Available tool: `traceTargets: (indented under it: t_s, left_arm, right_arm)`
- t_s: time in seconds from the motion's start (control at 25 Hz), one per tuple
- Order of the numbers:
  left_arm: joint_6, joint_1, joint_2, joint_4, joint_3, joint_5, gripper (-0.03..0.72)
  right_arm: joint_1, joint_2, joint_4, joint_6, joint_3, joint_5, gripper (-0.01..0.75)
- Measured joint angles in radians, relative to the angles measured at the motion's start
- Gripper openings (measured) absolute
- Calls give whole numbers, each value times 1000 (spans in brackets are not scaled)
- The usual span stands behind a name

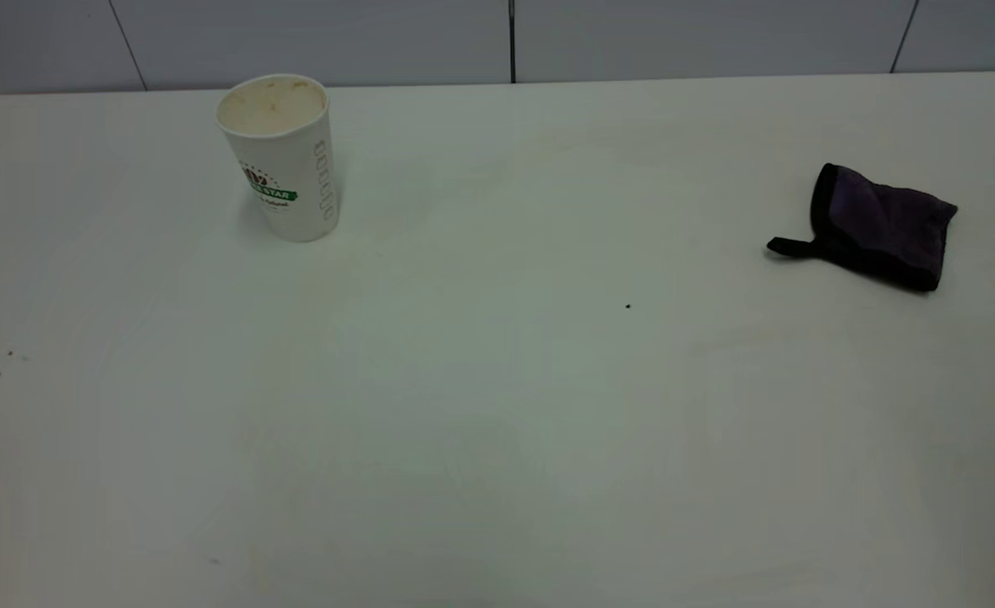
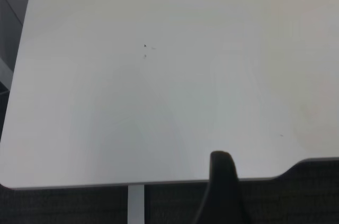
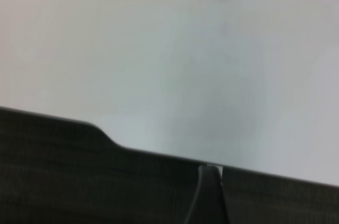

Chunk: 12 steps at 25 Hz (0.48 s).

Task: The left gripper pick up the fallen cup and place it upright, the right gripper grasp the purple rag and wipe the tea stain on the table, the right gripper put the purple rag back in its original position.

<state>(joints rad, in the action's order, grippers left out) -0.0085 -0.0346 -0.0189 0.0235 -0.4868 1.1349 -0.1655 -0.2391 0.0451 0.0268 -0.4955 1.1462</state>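
I see the cup (image 1: 282, 160) upright, the purple rag (image 1: 878, 226) lying well beyond my withdrawn right gripper (image 3: 212, 197), no stain showing, so the task looks finished; I cannot tell either gripper's finger state.

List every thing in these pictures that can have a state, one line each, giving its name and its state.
cup: standing upright on the table, mouth up, tea-stained inside, nothing touching it.
purple rag: lying rumpled on the table's right side, not held.
table: only faint smudges and tiny dark specks, no amber blotch visible.
left end effector: back at the table's near edge, holding nothing.
right end effector: back off the table's near edge, holding nothing.
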Motion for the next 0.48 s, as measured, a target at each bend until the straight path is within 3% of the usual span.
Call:
traceTargets:
  t_s: [0.48]
  left_arm:
    - [0, 0, 0, 0, 0, 0, 589]
  right_arm:
    - [0, 96, -17, 0, 24, -23, 615]
